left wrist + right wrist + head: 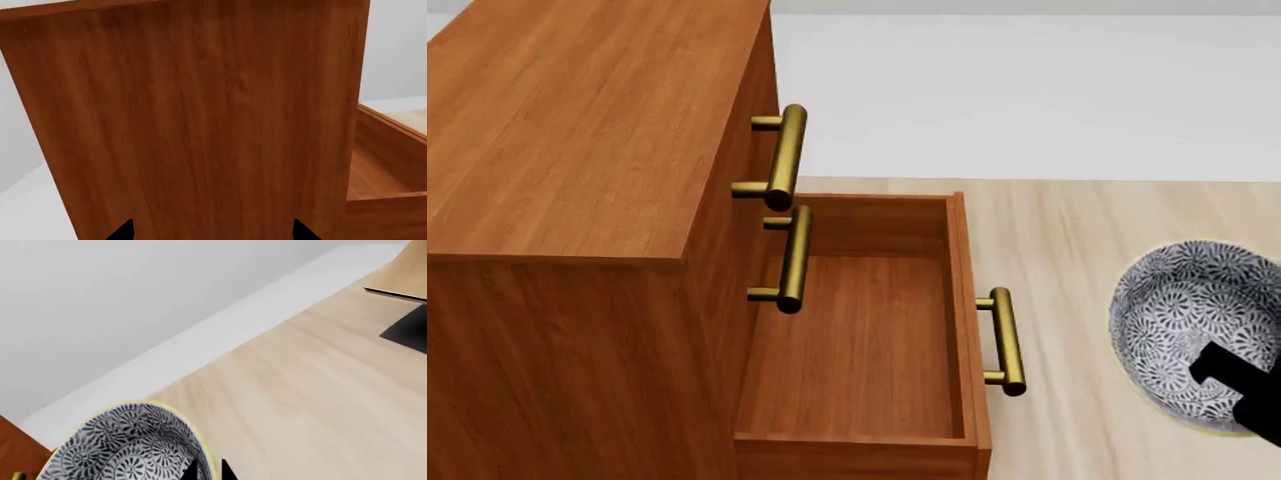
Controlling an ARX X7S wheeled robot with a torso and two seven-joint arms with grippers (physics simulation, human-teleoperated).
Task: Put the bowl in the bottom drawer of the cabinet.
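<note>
Blue-floral white ceramic bowl (1198, 330) sits right of the reddish-brown wooden three-drawer cabinet (574, 150), pinched at its rim by the right gripper (208, 471). Bottom drawer (861, 340) pulled out. Left gripper (212, 232) spread wide at the cabinet's side.

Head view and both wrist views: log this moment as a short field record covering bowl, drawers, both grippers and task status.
bowl: small round white ceramic bowl with blue floral pattern, held up beside the cabinet, not in a drawer
cabinet: reddish-brown wooden cabinet
bottom drawer: lowest drawer, pulled open, empty
upper drawers: both closed
right gripper: jaws shut on the bowl's rim
left gripper: jaws open, facing the cabinet's side panel, holding nothing
task status: bowl not yet placed
</note>
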